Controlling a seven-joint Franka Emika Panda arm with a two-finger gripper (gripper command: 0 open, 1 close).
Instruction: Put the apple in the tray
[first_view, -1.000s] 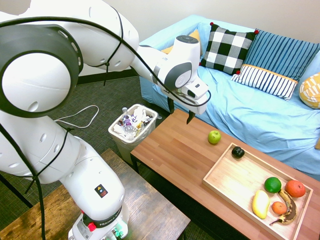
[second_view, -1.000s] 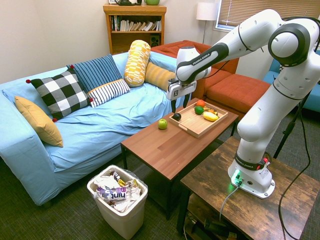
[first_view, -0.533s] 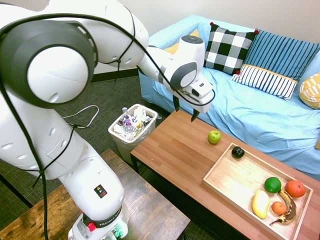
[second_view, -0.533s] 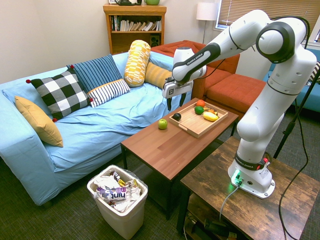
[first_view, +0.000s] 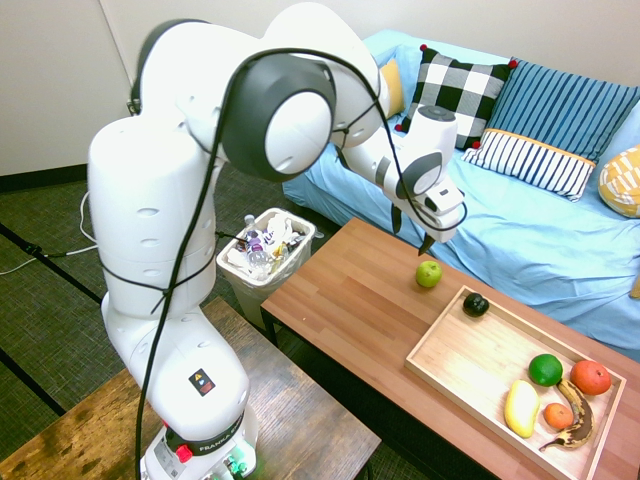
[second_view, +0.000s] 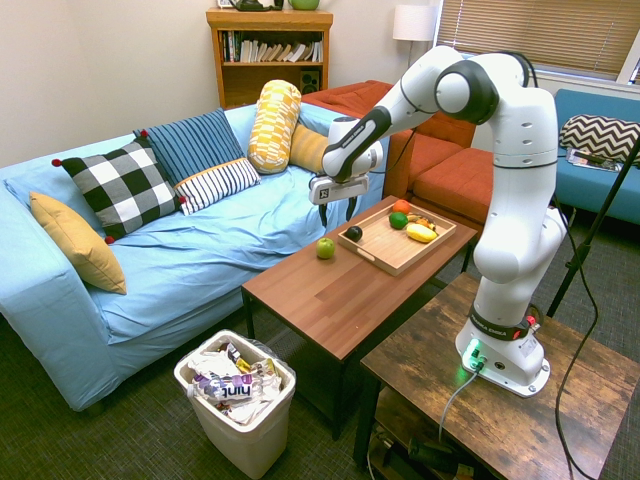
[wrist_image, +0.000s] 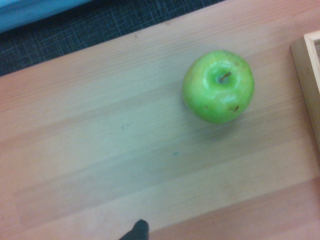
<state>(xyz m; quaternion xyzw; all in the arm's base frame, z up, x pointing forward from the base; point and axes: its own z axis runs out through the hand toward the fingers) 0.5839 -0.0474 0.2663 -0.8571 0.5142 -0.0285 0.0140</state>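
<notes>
The light yellow-green apple (first_view: 429, 273) (second_view: 325, 248) (wrist_image: 218, 86) sits on the brown coffee table (first_view: 350, 300), close to the sofa-side edge and just outside the tray. The light wooden tray (first_view: 470, 365) (second_view: 392, 250) lies on the same table and holds several fruits; a strip of its rim (wrist_image: 307, 95) shows in the wrist view. My gripper (first_view: 412, 228) (second_view: 336, 213) hangs open above the table, well above and to one side of the apple, with nothing between its fingers.
In the tray are a dark blackish fruit (first_view: 476, 304), a darker green fruit (first_view: 545, 369), a lemon (first_view: 521, 407), oranges and a banana. A blue sofa (first_view: 520, 230) with pillows runs behind the table. A full white wastebasket (first_view: 265, 250) stands at the table's end.
The arm has swung along the table toward the apple and the gripper now hangs well above and to one side of it. The gripper stayed open; apple and tray have not moved.
</notes>
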